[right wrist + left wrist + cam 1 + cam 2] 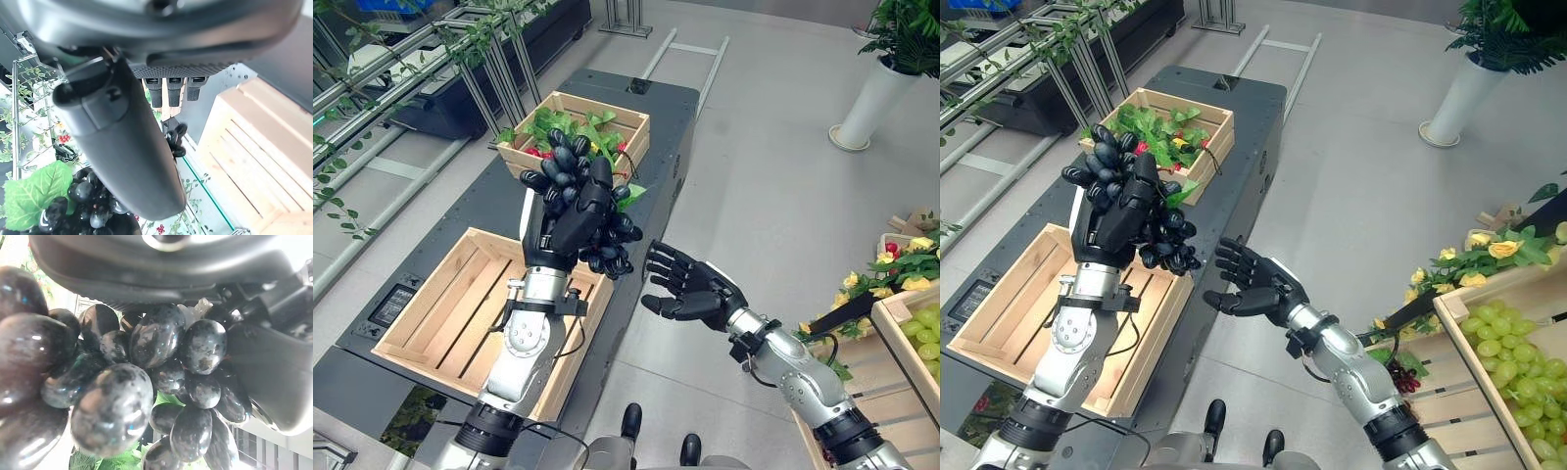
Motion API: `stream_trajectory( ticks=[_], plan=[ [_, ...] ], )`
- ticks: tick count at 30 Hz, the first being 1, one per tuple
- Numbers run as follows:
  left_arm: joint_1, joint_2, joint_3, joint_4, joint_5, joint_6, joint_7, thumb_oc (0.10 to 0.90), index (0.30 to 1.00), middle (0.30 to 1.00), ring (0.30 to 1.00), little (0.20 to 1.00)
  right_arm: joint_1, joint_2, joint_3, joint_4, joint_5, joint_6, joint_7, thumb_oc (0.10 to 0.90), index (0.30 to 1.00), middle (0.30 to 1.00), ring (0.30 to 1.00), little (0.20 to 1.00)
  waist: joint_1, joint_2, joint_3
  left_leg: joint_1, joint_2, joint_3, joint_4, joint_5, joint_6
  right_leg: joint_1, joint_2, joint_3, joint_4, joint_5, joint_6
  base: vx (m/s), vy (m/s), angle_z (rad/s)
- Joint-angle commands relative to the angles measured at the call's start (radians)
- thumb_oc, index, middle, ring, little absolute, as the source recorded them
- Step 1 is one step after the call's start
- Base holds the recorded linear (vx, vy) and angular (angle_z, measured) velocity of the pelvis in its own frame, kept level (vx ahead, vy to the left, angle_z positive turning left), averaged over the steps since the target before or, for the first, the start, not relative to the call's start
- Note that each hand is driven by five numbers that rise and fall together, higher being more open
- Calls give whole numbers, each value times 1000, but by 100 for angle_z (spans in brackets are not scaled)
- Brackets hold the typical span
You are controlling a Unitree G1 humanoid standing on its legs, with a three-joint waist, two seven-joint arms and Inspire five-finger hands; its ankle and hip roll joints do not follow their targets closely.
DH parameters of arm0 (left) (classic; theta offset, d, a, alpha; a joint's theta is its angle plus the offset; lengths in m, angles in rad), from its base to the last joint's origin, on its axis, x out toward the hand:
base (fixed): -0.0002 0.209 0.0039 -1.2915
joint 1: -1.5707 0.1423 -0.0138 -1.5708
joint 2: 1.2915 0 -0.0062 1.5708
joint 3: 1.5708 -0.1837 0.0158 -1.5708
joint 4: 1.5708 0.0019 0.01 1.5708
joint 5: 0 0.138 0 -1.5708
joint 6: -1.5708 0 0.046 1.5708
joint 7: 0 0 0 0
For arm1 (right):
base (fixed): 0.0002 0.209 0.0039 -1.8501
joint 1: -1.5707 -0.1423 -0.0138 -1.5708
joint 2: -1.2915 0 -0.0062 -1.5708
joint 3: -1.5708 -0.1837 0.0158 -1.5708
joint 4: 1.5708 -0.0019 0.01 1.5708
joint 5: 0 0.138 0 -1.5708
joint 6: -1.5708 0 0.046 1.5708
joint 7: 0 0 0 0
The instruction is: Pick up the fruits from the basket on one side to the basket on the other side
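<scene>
At far left on the dark platform (651, 147) sits an empty slatted wooden crate (460, 304). Above its far right corner, the robot's left hand (573, 215) is raised, fingers curled round a bunch of dark grapes (607, 245) held in the air. Behind it, farther along the platform, a second wooden crate (607, 117) holds green leaves and bits of red fruit. To the right, over the grey floor, the right hand (690, 289) hangs just beside the bunch with its palm turned toward it, fingers spread and relaxed, holding nothing. At far right, yellow flowers and leaves (1489, 257) lie against another wooden crate (1449, 318) filled with green grapes (1513, 362); a white planter (871, 103) stands on the floor beyond.

The left wrist view brings the grapes (146, 382) in close: glossy, near-black, oval berries with speckled skins, packed tight against the hand's dark palm, a green leaf showing beneath them. The right wrist view, looking past its own thumb (122, 147), catches the bunch from below with a bright green leaf attached, and the bare slats of the empty crate (254, 147) to one side.
</scene>
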Motion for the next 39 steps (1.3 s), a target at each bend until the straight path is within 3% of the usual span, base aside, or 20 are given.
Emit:
stream_trajectory(
  ticks=[1, 11, 19, 31, 39],
  plan=[
    [-46, -41, -9, 14, -59, -151, -32, 400, 300, 300, 300, 300, -4, 55, 44, -93, 80, -77, 34, 800, 900, 900, 900, 900, -8, -32, -170, 58, -35, 36, 1, -167, -5, -42, -32, 12, 3, 19, 43, 0, 0, 0],
    [-34, -59, -79, 5, -103, -103, -60, 400, 300, 300, 300, 300, -38, 87, 83, -96, 29, -145, -33, 800, 900, 900, 900, 900, -3, -30, -173, 60, -35, 36, 1, -170, -5, -41, -31, 14, 1, 19, 42, 0, 0, 0],
    [-26, -57, -103, 13, -88, -77, -58, 400, 300, 300, 300, 300, -60, 107, 91, -118, 44, -161, -56, 800, 900, 900, 900, 900, 2, -30, -177, 60, -35, 37, 1, -171, -4, -39, -29, 16, 1, 18, 41, 0, 0, 0],
    [-14, -41, -109, 40, -28, -70, -16, 400, 300, 300, 300, 300, -55, 117, 52, -151, 66, -224, -150, 800, 900, 900, 900, 900, -3, -30, -177, 59, -32, 45, 1, -171, -3, -44, -27, 20, 1, 19, 42, 0, 0, 0],
    [-15, -39, -114, 46, -28, -53, -13, 400, 300, 300, 300, 300, -54, 132, 57, -172, 98, -231, -156, 800, 900, 900, 900, 900, -5, -26, -174, 59, -31, 47, 1, -171, -2, -46, -26, 24, 1, 20, 41, 0, 0, 0]
  ],
)
